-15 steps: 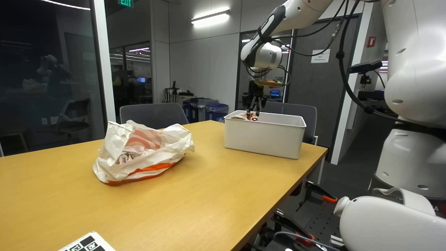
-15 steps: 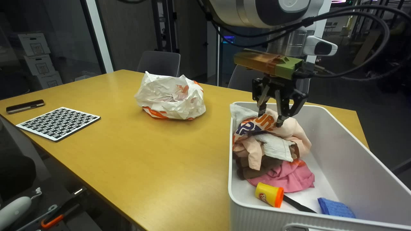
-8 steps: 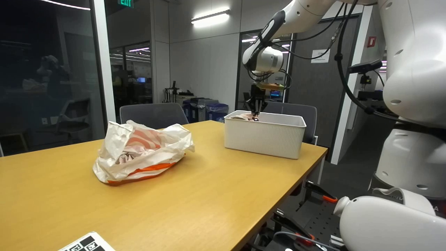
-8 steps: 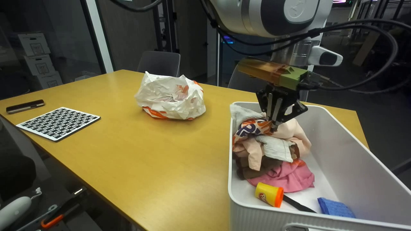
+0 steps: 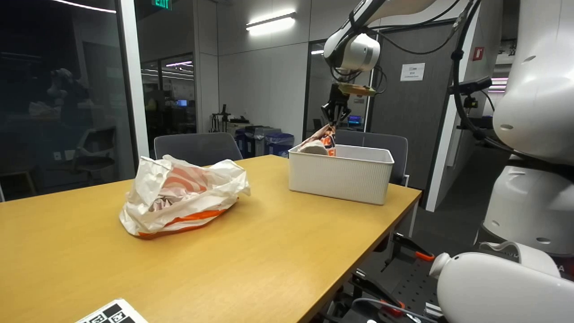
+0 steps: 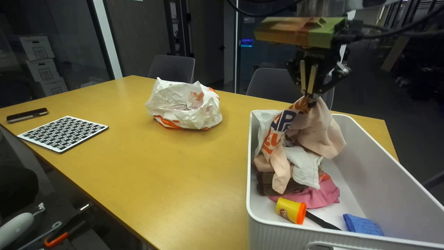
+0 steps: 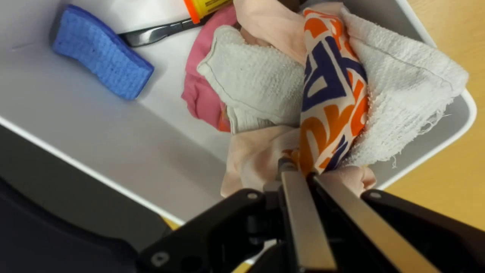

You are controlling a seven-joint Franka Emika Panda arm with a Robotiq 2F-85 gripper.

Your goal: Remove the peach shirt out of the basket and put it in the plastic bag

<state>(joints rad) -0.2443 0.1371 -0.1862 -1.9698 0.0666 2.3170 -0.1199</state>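
Over the ribbed basket [image 5: 338, 179], the hand [image 6: 311, 99] tight on a creased, printed peach shirt [image 6: 319, 131].

Peach shirt [image 6: 322, 133] hangs partly inside white basket [image 6: 381, 180]; plastic bag [image 6: 197, 116] sits crumpled.

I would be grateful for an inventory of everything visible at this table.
Table: one, yellow, foreground
Basket: one, white, on table
Plastic bag: one, white and orange, on table
Checkerboard: one, black and white, on table
Slim object: one, dark, near checkerboard
Chairs: at least two, grey, by table
Peach shirt: one, peach, printed, hanging into basket
White cloth: count unclear, white, in basket
Brown cloth: one, brown, in basket
Pink cloth: one, pink, in basket
Tub: one, yellow and orange, in basket
Utensil: one, black, near tub
Sponge: one, blue, in basket
Gripper: one, black, shut on shirt
Arm: one, white, above gripper
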